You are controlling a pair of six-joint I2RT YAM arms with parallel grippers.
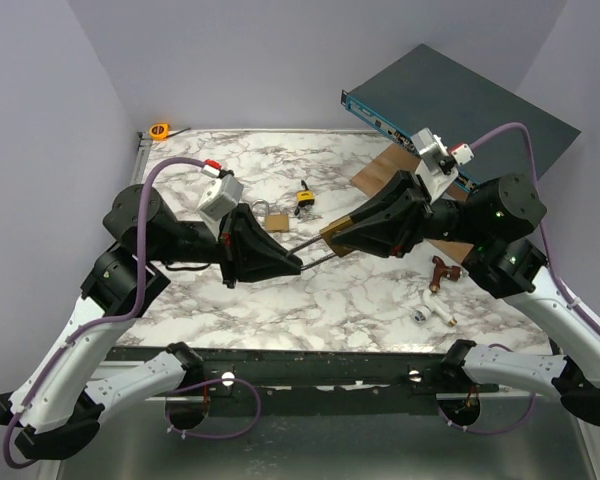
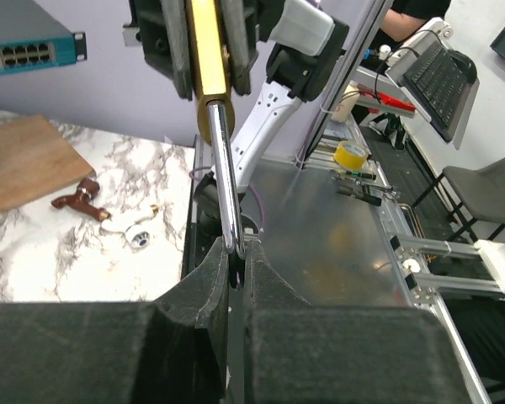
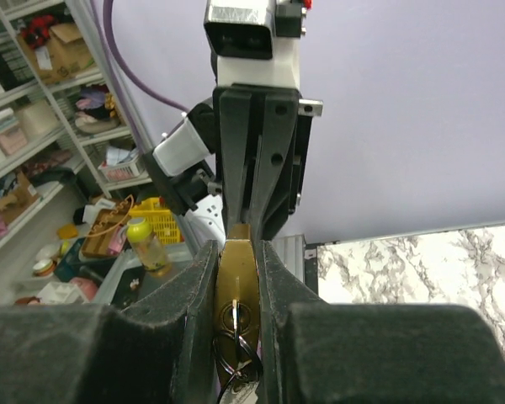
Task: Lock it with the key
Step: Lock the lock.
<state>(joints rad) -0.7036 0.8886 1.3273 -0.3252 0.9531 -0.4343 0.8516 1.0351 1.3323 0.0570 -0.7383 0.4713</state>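
Marble surface [image 1: 310, 300] below, lilac walls behind, and everything that matters is up in the air at mid-table. The brass padlock [image 3: 236, 286] sits pinched in the right gripper [image 3: 236, 252], whose jaws stand narrow against the body's two flat sides. From it the long chrome shackle [image 2: 223, 168] runs straight across into the left gripper [image 2: 237, 257], which is clamped fully shut on the shackle's far end. At the keyhole end, in the right wrist view, a key ring [image 3: 236, 324] dangles. The key looks seated there, though its blade is hidden, so I can't be sure. A second padlock [image 1: 272, 217] and a black-headed key [image 1: 305, 200] lie on the surface just behind the arms, well clear of the action. As I read it, the job now is to seat the shackle. The left arm should push dead along the shackle's own line while the right holds the body rigid, with no twist, because any angle between bar and body will bind it. Only once it is home should one gripper let go and reach for the key. The ring is small and swings, so grip the key's head squarely, not the ring.
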